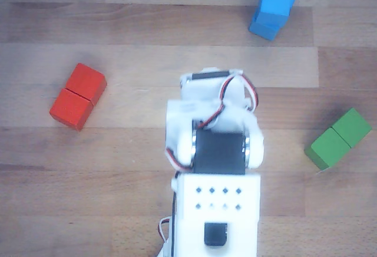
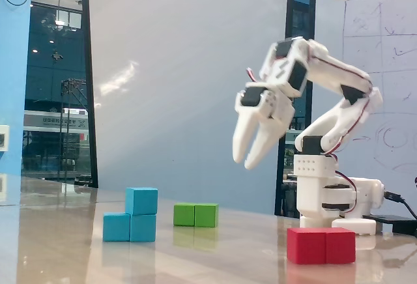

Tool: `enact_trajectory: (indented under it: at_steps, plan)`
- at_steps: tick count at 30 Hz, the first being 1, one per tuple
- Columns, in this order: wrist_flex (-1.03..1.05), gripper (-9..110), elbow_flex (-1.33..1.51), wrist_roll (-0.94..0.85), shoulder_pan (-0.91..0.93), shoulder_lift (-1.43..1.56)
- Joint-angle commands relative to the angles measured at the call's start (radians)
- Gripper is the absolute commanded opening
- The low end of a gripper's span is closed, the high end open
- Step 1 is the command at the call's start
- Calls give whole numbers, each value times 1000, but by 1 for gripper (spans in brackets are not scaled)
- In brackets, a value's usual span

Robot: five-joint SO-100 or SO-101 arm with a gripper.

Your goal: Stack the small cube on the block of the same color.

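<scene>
On the blue block [image 2: 129, 227] the small cube [image 2: 141, 200] already sits; my gripper [image 2: 245, 159] hangs empty, narrowly parted, well apart.

Wooden worktop [image 2: 215, 258] bearing the blue block [image 2: 129, 227], green block [image 2: 195, 215], red block [image 2: 321, 245], and arm base [image 2: 335, 209].

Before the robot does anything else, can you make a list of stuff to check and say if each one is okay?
1. Small cube sits on the blue block: ok.
2. Cube flat, not tilted: ok in the fixed view.
3. Gripper empty: ok.
4. Gripper raised clear of the stack: ok.
5. Red block and green block apart from the stack: ok.
6. Cube centered on the block: not ok, it sits over the right half.
</scene>
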Motion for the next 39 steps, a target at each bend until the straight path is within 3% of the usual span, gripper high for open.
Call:
enact_trajectory:
  at_steps: [1, 13, 26, 39]
  plan:
    - [-80, 8, 195, 6, -23, 222]
    - [-94, 8, 584, 5, -23, 637]
    - [23, 8, 618, 5, -25, 841]
    - [17, 8, 620, 5, -26, 833]
